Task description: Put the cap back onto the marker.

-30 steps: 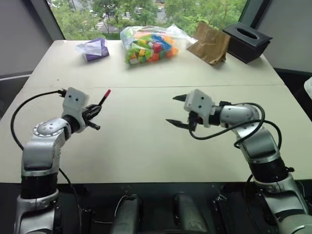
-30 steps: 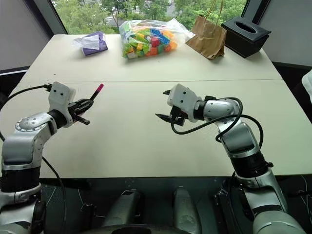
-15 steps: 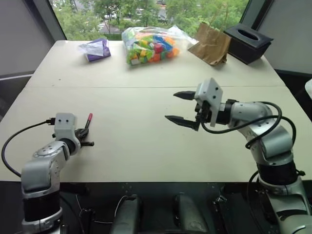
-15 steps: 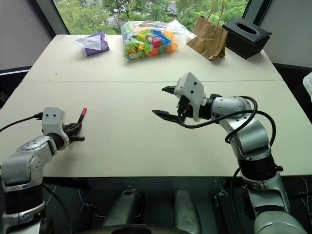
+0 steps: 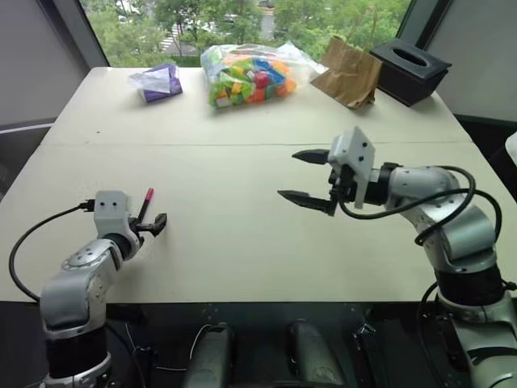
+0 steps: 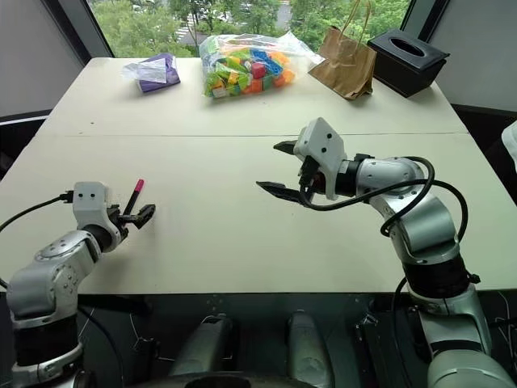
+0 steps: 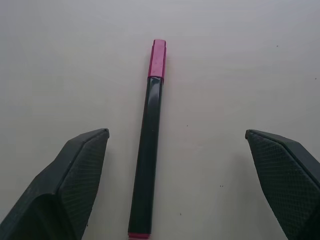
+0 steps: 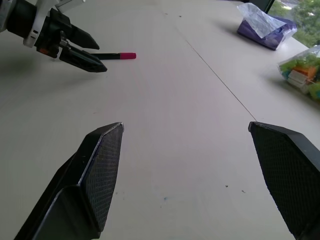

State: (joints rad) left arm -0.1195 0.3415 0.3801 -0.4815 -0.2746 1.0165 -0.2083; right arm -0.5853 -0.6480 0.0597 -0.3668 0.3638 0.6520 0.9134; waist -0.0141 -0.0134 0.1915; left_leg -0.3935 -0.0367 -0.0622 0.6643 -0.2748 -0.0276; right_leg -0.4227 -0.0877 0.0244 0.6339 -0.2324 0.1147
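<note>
The marker (image 7: 149, 170) is a thin black stick that lies flat on the beige table (image 5: 234, 242), with the red-pink cap (image 7: 158, 59) seated on its far end. My left gripper (image 7: 175, 133) rests low at the table's near left and is open. Its fingers stand wide on either side of the marker without touching it. From the head, the marker (image 5: 145, 205) pokes out just beyond the left gripper (image 5: 153, 222). My right gripper (image 5: 287, 174) hovers open and empty above the middle of the table. Its wrist camera also catches the marker (image 8: 112, 56).
Along the far edge stand a purple packet (image 5: 157, 81), a clear bag of colourful blocks (image 5: 246, 73), a brown paper bag (image 5: 349, 73) and a black tissue box (image 5: 409, 69). A seam crosses the table (image 5: 242, 145) midway.
My left gripper came down to the table with the capped marker and opened, and the marker now lies loose. The right gripper rose slightly and rolled, still open.
</note>
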